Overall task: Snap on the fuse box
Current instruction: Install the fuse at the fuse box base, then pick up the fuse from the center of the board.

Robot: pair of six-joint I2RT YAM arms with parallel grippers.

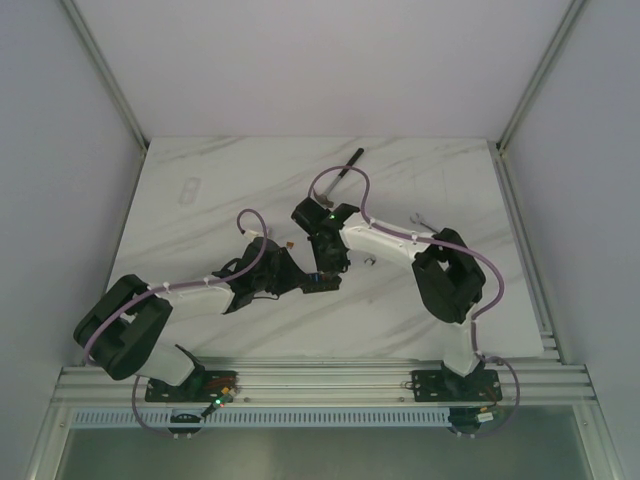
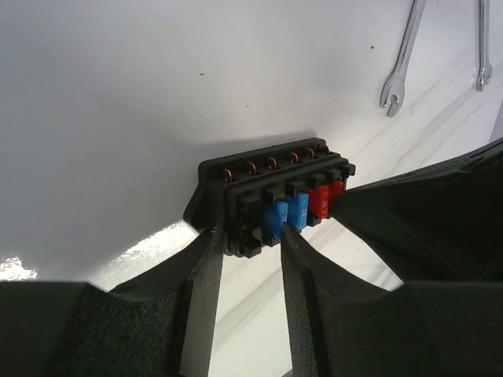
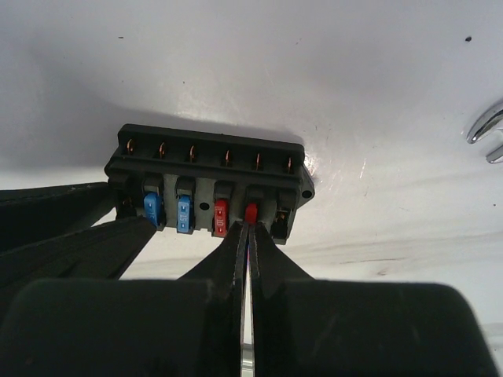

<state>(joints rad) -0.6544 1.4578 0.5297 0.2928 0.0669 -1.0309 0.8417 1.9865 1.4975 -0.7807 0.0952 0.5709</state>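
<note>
Right pincer [image 3: 249,229]: we see it nearly closed, nipping a red fuse [image 3: 251,211] seated in the fuse box [image 3: 208,161].
Left pincer [image 2: 250,236]: fingers half spread, clasping that box's end beside the blue fuses [image 2: 284,214].
Box position: on the white table [image 1: 180,250], mid-table, between both pincers.
Wrench [image 2: 401,59]: we find it well apart.

The marbled white table [image 1: 450,180] carries the fuse box [image 2: 271,196] and a wrench [image 2: 402,55].
</note>
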